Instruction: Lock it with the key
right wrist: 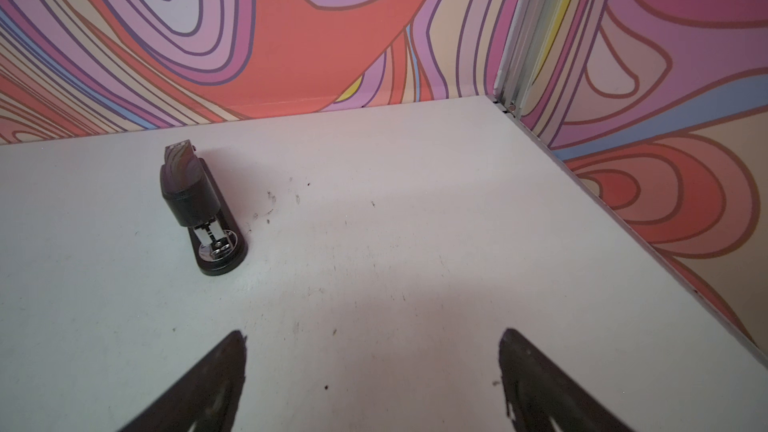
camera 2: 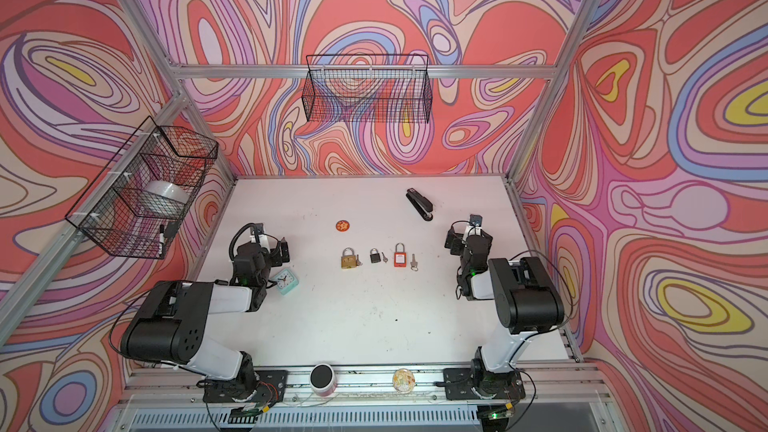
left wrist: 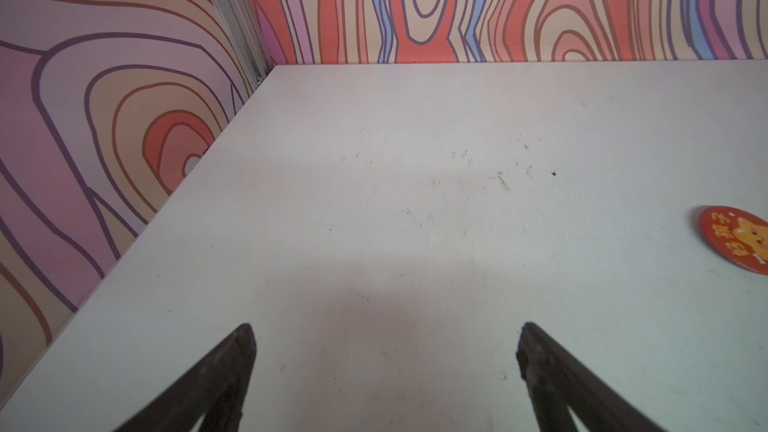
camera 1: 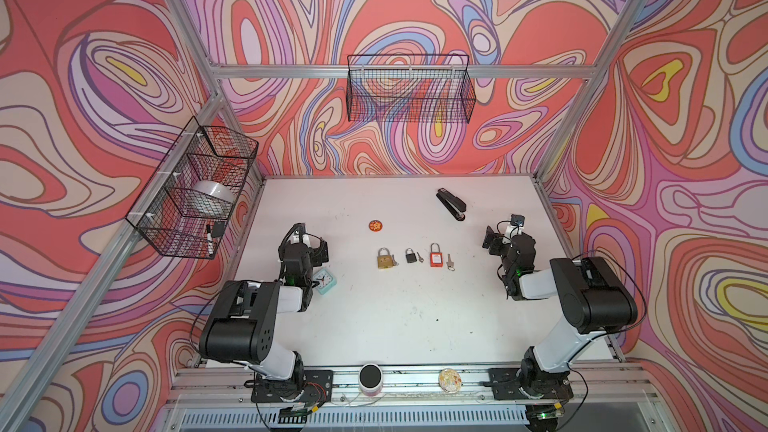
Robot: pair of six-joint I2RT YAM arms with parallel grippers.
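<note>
**Padlock row between two open claws**

A brass padlock [camera 1: 385, 259], black padlock [camera 1: 410, 256] and red padlock [camera 1: 435, 257] lie mid-table [camera 1: 415, 326], a key [camera 1: 450, 263] just right of each. Left claw [camera 1: 322, 249] and right claw [camera 1: 490, 241] hover wide open and empty, flanking the row, with bare surface toward the near edge.

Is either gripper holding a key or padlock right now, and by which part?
Nothing is held. The left gripper and right gripper are both open and empty; the brass padlock, black padlock and red padlock lie untouched between them.
</note>
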